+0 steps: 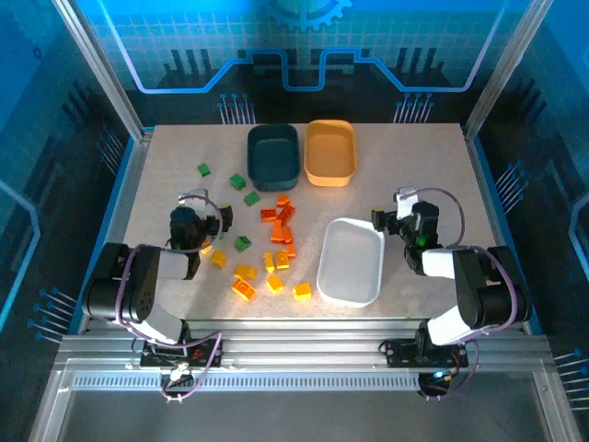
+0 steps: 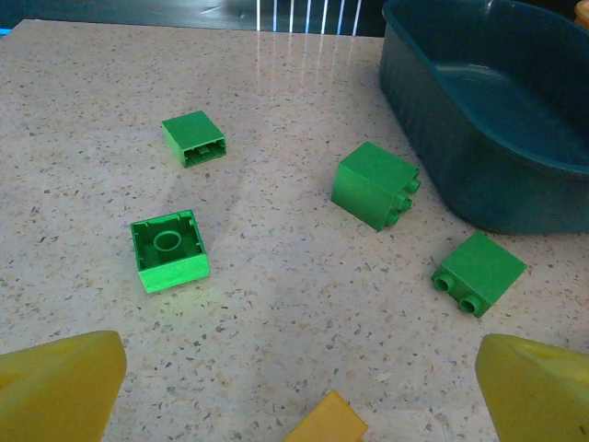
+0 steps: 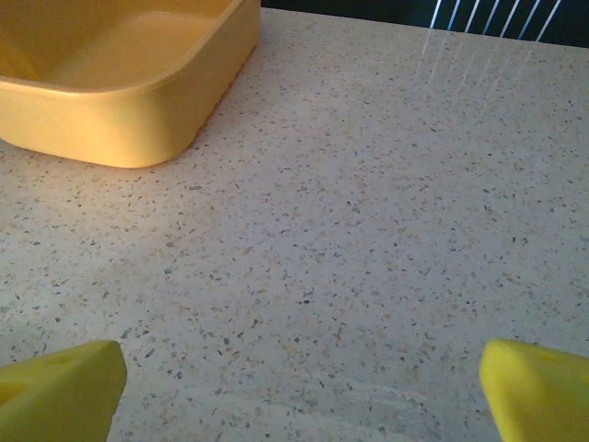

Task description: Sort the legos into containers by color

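Green legos (image 2: 373, 184) are scattered on the bench (image 2: 276, 313) just ahead of the left fingers (image 2: 57, 385), the nearer arm's; the dark teal bin (image 2: 460, 175) lies beyond, rightward. These and the right fingers (image 3: 538, 391) are spread wide, empty.

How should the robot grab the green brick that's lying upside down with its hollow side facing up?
Pinch two opposite outer walls, coming straight down from above. The green brick sits flat on the table with its open bottom up, so its sides stand upright and smooth, with bare table all around it. The left gripper, wide open, looks nearest.
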